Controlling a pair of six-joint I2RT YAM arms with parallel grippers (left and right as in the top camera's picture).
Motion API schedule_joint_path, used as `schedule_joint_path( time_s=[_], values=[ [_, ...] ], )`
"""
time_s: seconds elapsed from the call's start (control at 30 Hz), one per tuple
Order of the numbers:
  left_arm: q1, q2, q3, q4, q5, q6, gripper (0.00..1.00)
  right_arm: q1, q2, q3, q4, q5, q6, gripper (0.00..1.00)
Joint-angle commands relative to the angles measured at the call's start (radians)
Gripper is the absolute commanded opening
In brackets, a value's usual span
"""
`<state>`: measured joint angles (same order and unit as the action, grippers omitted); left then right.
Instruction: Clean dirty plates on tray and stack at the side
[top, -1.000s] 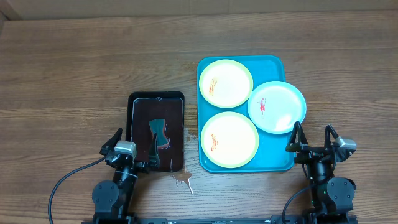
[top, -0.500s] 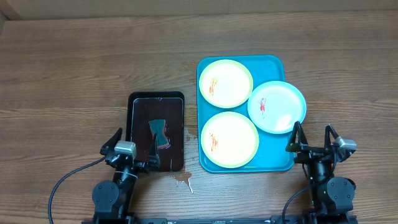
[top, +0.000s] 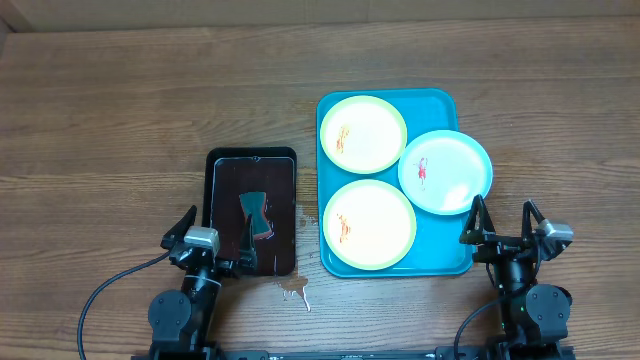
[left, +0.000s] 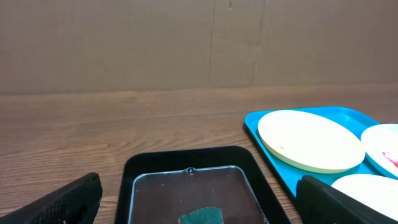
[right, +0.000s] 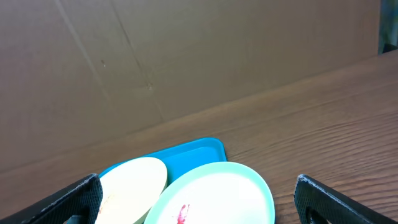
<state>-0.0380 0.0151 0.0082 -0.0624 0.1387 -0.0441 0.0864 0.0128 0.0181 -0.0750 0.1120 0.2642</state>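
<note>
Wooden tabletop (top: 120, 110) carries the turquoise tray (top: 432, 105), right of centre. On the tray: far yellow-green plate (top: 363, 133) and near yellow-green plate (top: 369, 225), both orange-smeared. The light blue plate (top: 445, 172), red-smeared, overhangs the right rim. Left end effector (top: 213, 236) and right end effector (top: 503, 225): fingers spread, empty, at the near edge.

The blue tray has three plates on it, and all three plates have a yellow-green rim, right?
Not quite. The tray does have three plates on it, but only two have a yellow-green rim: the far plate and the near plate. The right plate is light blue. The overhead view shows it.
</note>
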Motion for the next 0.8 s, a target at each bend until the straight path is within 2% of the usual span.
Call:
schedule_joint_path(
  time_s=[0.0,0.77],
  values=[
    [0.000,-0.003,-0.003,-0.002,0.001,0.021,1.00,-0.003,-0.008,-0.010,0.005,0.007,-0.003,1.00],
    [0.000,-0.003,-0.003,0.002,0.022,0.011,1.00,-0.003,-0.008,-0.010,0.006,0.006,-0.003,1.00]
  ],
)
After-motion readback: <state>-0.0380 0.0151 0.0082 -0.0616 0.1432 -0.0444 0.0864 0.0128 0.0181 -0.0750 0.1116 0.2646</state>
